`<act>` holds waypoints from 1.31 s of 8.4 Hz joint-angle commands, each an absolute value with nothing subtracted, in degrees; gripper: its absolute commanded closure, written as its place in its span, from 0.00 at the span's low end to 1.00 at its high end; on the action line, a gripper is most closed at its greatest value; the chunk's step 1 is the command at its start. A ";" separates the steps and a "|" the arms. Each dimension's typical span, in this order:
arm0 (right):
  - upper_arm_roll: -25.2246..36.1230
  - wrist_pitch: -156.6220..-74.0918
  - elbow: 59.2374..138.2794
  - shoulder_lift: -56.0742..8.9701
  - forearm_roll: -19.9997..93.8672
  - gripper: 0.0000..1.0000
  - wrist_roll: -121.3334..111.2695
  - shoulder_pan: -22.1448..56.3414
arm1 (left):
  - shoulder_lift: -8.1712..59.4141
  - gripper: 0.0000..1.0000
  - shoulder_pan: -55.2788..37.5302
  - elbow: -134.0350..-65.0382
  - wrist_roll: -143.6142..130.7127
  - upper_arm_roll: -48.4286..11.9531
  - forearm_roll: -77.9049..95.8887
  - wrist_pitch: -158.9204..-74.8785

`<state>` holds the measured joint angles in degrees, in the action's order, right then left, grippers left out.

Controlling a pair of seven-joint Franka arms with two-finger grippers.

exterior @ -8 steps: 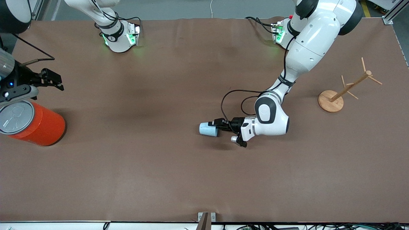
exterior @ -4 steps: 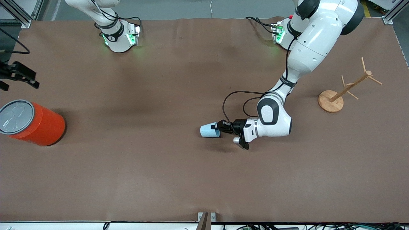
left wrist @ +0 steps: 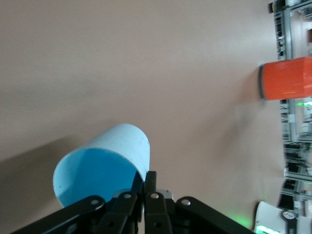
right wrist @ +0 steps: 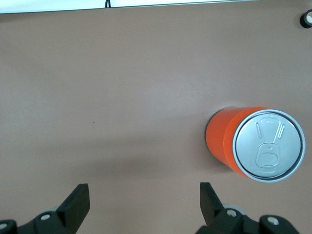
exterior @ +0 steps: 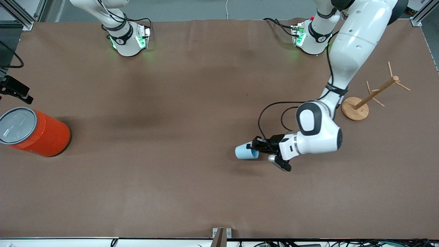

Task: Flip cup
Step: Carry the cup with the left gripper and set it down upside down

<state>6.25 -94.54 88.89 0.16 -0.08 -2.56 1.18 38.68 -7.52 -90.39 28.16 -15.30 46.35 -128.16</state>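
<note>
We saw the left gripper (exterior: 255,146) pinching the rim of the cup (exterior: 245,152), tilted over the table's (exterior: 171,103) middle, while the right gripper (right wrist: 144,204) waited wide open by the can (exterior: 32,132).

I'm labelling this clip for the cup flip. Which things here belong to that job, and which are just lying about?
In the job:
- light blue cup, on its side
- left tool, shut on the cup's rim

Lying about:
- orange canister with grey lid
- wooden rack
- right tool, open, waiting above the table beside the canister

Probably lab: aluminium framing (exterior: 20,15), cabled table (exterior: 205,192).
</note>
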 commanded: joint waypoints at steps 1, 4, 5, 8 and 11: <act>5.01 -91.86 88.24 1.31 -0.18 0.00 -1.84 1.06 | 36.30 1.00 -4.06 -88.35 23.22 -15.12 33.47 -121.60; 5.19 -90.18 88.42 1.32 0.00 0.00 -1.93 0.88 | 35.77 1.00 1.04 -82.11 20.04 -15.12 9.66 -111.56; 5.10 -88.52 88.33 1.32 0.44 0.00 -1.67 0.88 | 35.16 1.00 1.23 -82.00 19.95 -14.77 2.97 -111.01; 4.92 -86.05 88.24 1.67 0.96 0.00 -1.76 0.97 | 36.20 1.00 1.50 -82.18 19.78 -10.74 -6.31 -111.01; 5.01 -86.04 88.07 1.67 2.80 0.00 -1.93 0.88 | 39.54 1.00 1.14 -82.35 17.33 -6.77 -8.61 -111.09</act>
